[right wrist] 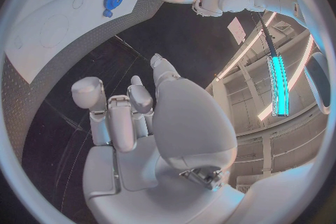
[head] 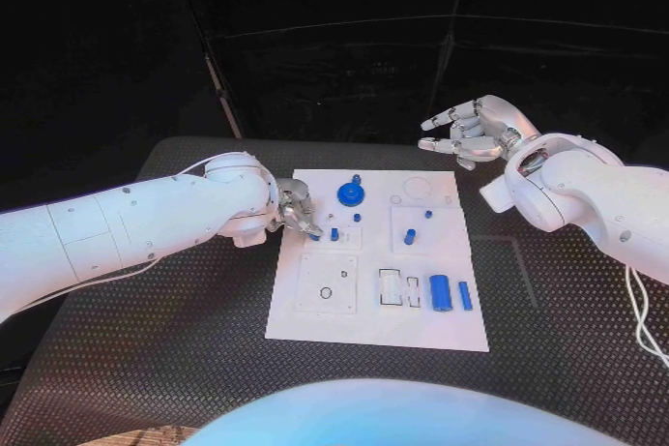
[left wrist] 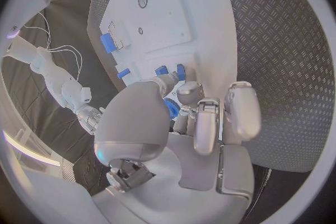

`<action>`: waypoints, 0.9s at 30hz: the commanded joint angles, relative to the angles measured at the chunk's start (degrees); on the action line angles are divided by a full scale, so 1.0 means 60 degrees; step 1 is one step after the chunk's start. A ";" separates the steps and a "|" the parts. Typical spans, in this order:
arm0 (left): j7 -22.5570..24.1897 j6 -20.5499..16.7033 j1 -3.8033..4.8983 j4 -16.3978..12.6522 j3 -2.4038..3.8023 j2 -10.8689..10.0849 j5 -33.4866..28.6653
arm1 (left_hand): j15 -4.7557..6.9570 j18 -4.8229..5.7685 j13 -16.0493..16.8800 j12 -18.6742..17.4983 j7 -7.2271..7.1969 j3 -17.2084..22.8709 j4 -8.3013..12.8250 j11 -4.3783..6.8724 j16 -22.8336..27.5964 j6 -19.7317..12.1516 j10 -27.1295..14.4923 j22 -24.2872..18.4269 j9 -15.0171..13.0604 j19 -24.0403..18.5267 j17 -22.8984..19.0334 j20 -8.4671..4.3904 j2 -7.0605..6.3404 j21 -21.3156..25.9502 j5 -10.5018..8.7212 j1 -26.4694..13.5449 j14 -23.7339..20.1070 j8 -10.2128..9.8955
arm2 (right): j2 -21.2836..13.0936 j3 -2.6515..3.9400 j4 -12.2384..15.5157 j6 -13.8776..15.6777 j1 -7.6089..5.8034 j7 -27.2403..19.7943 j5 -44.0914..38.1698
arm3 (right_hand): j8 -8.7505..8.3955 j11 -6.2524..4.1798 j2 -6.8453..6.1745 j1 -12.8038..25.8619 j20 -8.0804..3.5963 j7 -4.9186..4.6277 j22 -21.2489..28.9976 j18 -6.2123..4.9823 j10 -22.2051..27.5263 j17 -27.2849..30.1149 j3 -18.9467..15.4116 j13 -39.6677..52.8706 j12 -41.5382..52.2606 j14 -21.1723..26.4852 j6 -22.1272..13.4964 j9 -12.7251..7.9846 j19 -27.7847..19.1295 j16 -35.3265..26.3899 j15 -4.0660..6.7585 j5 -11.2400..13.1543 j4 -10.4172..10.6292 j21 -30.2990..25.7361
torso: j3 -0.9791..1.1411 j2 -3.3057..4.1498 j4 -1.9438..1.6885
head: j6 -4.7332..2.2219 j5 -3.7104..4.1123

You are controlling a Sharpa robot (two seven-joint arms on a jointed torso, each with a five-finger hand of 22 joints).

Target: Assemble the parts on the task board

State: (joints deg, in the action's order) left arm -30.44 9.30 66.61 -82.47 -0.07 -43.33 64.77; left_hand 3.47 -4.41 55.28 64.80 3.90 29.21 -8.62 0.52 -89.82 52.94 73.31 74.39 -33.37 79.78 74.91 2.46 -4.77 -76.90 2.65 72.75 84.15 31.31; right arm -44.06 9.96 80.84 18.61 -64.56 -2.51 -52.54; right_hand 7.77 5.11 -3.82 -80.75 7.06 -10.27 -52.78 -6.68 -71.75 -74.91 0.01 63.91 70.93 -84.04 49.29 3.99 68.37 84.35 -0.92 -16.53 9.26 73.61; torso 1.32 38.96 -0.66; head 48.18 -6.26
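Looking down from the head camera, I see the white task board [head: 318,325] lying flat in the middle of the black counter [head: 558,301], with the blue parts spread over it. My left hand [head: 297,212] sits low at the board's left edge, its fingers [left wrist: 198,123] curled in close over a small blue peg [head: 334,234]; from the left wrist camera a bit of blue shows between the fingertips, but I cannot tell whether the hand is actually pinching that piece or only resting beside it. A blue gear [head: 352,192] stands on the far part of the board, just beyond that hand, with a tiny blue stud [head: 359,217] near it. Farther right a short blue pin [head: 410,237] lies on a raised square plate. Toward the near right corner a thick blue cylinder [head: 441,293] and a thinner blue bar [head: 466,295] lie side by side, just beside each other. My right hand [head: 470,130] hangs in the air past the board's far right corner, well apart from every part, holding nothing, its fingers loosely bent and spread.
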 commanded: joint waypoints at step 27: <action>-0.0096 0.0576 -0.0085 0.0132 -0.0049 0.0116 0.0056 | 0.0105 0.0068 0.0049 0.0107 -0.0145 0.1308 0.1078 0.0086 -0.0029 0.0152 0.0144 0.0045 -0.0106 0.0090 0.2515 -0.0010 -0.0037 -0.0053 0.0024 -0.0380 0.0975 0.0247 | -0.0004 0.0006 0.0018 -0.0070 -0.0018 -0.0054 0.0021 | 0.0086 -0.0033 0.0082 -0.0026 -0.0037 0.0053 0.0031 -0.0082 0.0066 -0.0282 -0.0030 -0.0011 -0.0031 -0.0479 0.0040 -0.0006 -0.0065 -0.0043 0.0061 -0.0106 -0.0044 -0.0046 | 0.0003 0.0009 0.0004 | 0.0040 0.0009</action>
State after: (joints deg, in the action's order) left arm -30.46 10.39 66.63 -81.69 0.05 -42.82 65.02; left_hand 3.68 -4.41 55.54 65.09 3.46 30.71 -8.06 0.84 -89.82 53.39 73.83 74.61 -33.86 79.89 74.91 2.34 -4.95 -76.89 2.64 70.97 83.94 32.64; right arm -44.10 9.96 80.85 18.46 -64.56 -2.47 -52.53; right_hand 8.14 4.90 -3.82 -80.75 6.85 -10.27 -52.63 -6.67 -71.54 -74.90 0.01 63.91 70.93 -84.04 49.29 3.99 68.17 84.35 -0.92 -16.99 9.26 73.61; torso 1.32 39.01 -0.66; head 48.41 -6.23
